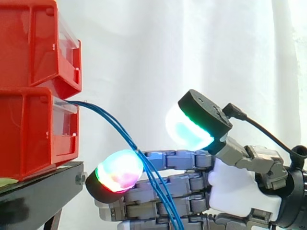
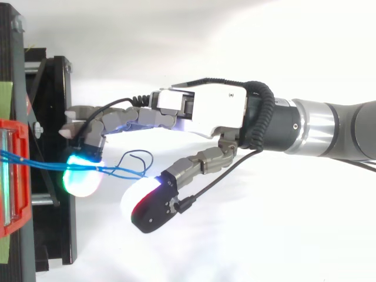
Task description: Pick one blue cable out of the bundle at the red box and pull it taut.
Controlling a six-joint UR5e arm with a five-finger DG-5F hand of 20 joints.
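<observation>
**Blue cables.** Several thin blue cables [image 1: 158, 188] leave the front opening of the lower red bin [image 1: 29, 134] as one bundle. In the side view they arc out to the right and then slope down, crossing in front of the fingers [image 1: 163, 184]. In the top view the blue cables [image 2: 35, 161] run from the bin across a glowing fingertip, and one strand forms a small loop beyond it. The strands hang in a curve and are slack.

**Hand.** The hand [image 1: 240, 187] enters from the right with its fingers nearly straight, pointing toward the bins. The thumb [image 1: 192, 127] is raised well apart from the fingers, so the hand is spread and clamps nothing. The cables pass through the gap between thumb and fingers. Whether they touch the fingers cannot be told.

**Surroundings.** The lower red bin carries an upper red bin [image 1: 33, 43]. Both stand on a black stand [image 1: 38, 187] before a white curtain [image 1: 168, 48].
</observation>
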